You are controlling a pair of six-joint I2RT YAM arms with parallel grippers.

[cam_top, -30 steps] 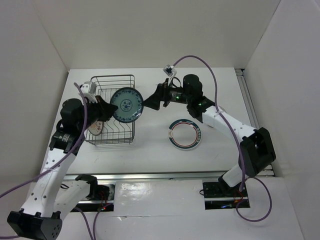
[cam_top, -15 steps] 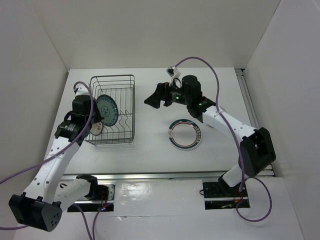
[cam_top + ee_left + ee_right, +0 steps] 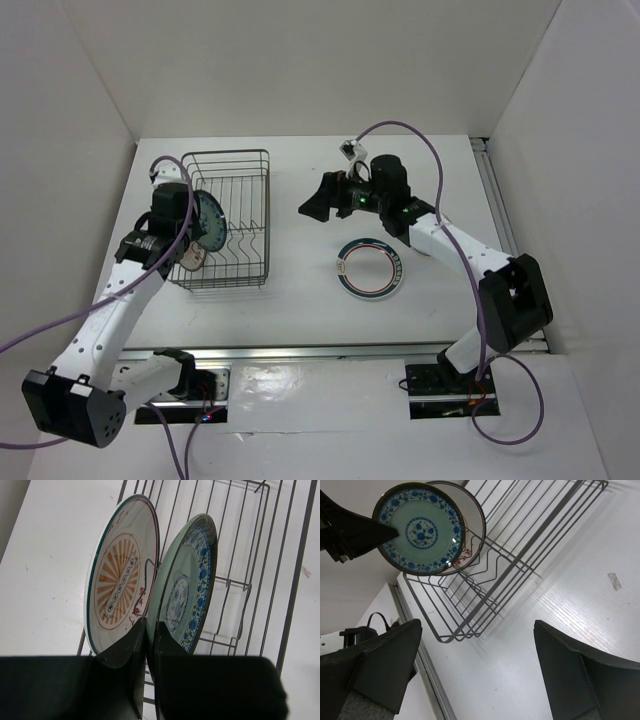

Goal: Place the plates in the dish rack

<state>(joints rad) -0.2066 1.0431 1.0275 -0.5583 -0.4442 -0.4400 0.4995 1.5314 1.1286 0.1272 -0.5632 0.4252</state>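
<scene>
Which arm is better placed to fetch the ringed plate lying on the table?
Right. Its open right gripper hangs near the ringed plate, free. The left gripper is shut on the teal-blue plate at the dish rack, beside the sunburst plate.

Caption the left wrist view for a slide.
Left claw holds the teal-blue plate on edge at the dish rack, beside the orange-sunburst plate.
</scene>
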